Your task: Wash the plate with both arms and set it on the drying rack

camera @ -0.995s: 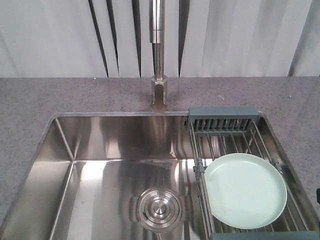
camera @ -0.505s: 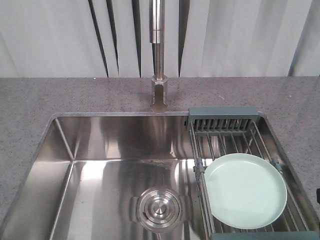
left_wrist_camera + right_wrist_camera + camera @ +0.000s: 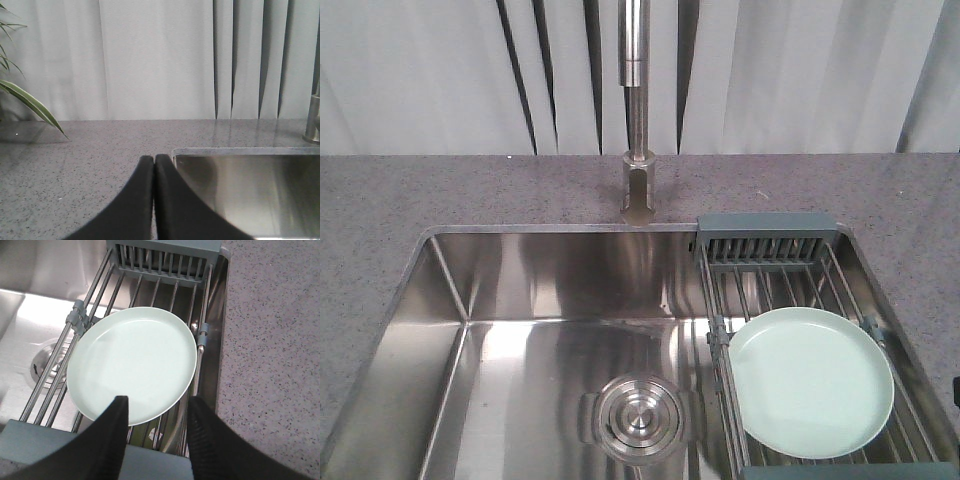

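Below the right gripper (image 3: 156, 405), the plate (image 3: 132, 365) is seen lying flat on the drying rack (image 3: 165, 267) over the sink (image 3: 520, 290). This gripper's fingers are spread apart above the plate's near edge, and nothing is held. Far off to the side, the left gripper (image 3: 153, 160) is pressed closed over the counter (image 3: 75, 160), empty.

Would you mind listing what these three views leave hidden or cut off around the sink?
- Tall steel tap: its spout leaves the front view's top edge.
- Steel-rod drying rack: its near end is cut by the bottom edge, and the pale mint-green round plate covers several rods.
- Right gripper: absent from the front view, so its height above the plate is unclear.
- Left gripper: only the shut fingertips show.
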{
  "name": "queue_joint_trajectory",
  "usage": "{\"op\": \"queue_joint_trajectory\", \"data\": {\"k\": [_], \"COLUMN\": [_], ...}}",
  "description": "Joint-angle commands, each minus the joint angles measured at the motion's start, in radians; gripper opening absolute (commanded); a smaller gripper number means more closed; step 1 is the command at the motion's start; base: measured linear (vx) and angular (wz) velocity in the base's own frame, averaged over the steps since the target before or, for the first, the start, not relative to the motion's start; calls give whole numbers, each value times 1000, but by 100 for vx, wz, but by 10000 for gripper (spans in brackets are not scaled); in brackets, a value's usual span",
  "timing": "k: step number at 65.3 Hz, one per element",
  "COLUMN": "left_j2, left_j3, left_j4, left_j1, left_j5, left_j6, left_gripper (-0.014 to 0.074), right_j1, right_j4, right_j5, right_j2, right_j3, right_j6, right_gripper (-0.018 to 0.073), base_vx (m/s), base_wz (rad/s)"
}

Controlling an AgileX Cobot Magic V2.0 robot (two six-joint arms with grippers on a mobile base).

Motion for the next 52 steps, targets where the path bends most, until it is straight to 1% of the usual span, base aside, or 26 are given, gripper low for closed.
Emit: {"op": "queue_joint_trajectory", "data": {"k": [1, 52], "left_j2": [-14, -14], "left_j3": [-26, -26], "left_j4": [-10, -10], "left_j1": [0, 0], "left_j5": [-72, -72], "left_j6": [-1, -1], "left_gripper": [-6, -6], "right_j1": [-4, -4], "right_j4": [-3, -9], "right_j5": [-59, -61], "right_j2": [4, -10], "right_j3": [-26, -26], "right_j6": [1, 1], "right_gripper": [288, 288], "base_vx": [0, 0], "base_wz": [0, 0]}}
